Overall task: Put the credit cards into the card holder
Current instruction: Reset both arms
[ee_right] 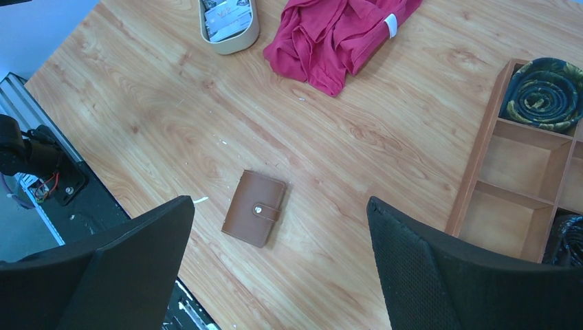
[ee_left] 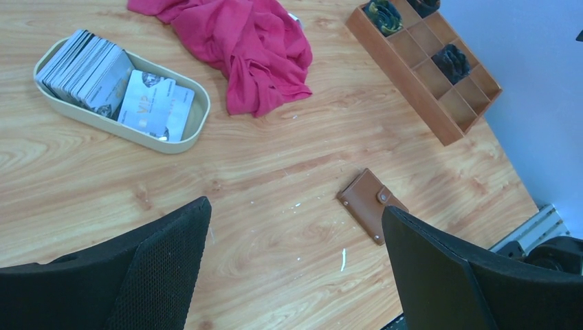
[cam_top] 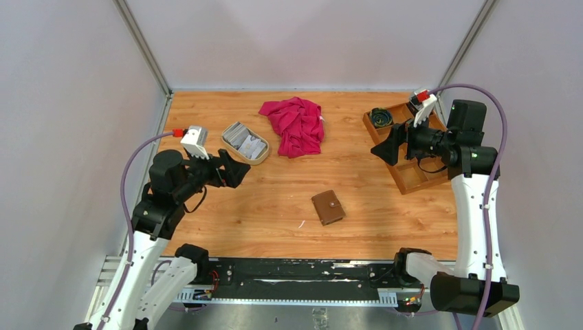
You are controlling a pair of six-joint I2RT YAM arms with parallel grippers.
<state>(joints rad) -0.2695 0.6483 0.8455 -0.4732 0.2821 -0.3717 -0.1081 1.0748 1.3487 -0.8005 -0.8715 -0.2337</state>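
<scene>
Inventory as I see it from my station.

- Cards point(ee_left: 96, 72): one stack on edge and a few lying flat, all in the beige dish point(ee_left: 124, 127), far left.
- Holder point(cam_top: 328, 207): brown, folded closed, flat on the table point(cam_top: 275, 199) near the front centre, well apart from the dish.
- Red cloth point(cam_top: 295, 124): crumpled, just beside the dish.
- Wooden tray point(ee_left: 402, 72): far right.
- Left gripper point(cam_top: 242, 173): jaws wide, holding nothing, near the dish.
- Right gripper point(cam_top: 386, 146): jaws wide, holding nothing, over the tray.
</scene>
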